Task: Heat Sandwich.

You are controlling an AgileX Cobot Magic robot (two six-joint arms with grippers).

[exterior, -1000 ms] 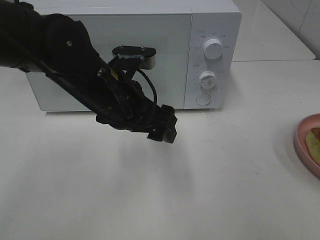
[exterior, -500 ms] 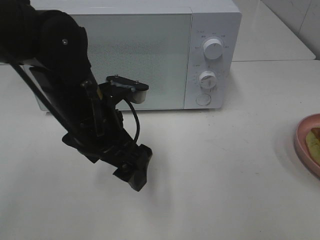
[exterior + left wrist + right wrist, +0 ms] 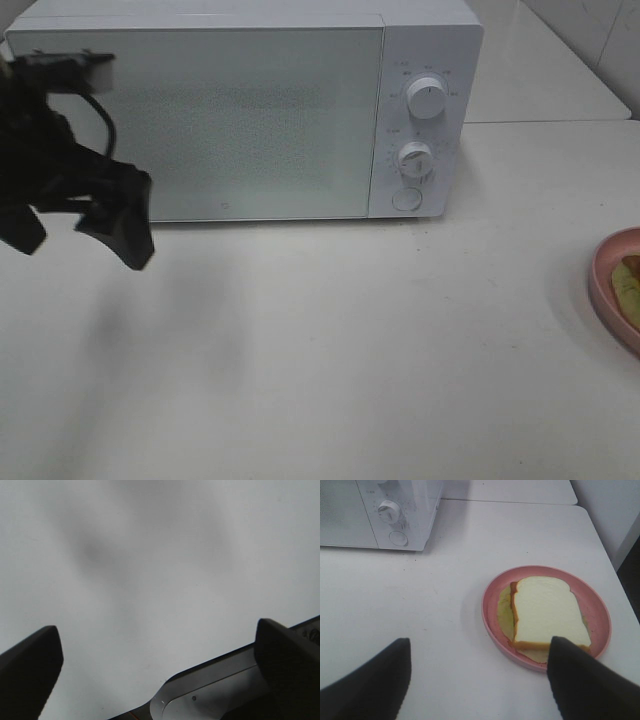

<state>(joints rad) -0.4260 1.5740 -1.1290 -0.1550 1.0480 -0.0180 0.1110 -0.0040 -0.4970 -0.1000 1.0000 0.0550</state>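
Both fingers of the right gripper [image 3: 477, 680] stand wide apart with nothing between them, poised above the table [image 3: 420, 605], probably readying for a pickup. Just beyond the fingertips lies the sandwich [image 3: 547, 612], a slice of white bread over yellowish filling, flat on a pink plate [image 3: 492, 625]; one finger overlaps the plate's near edge in the wrist view, and I cannot tell whether it touches. Off at the table's far left, the left gripper [image 3: 85, 220] hangs spread and empty beside the microwave [image 3: 250, 110], whose door looks closed. That door likely needs opening first.
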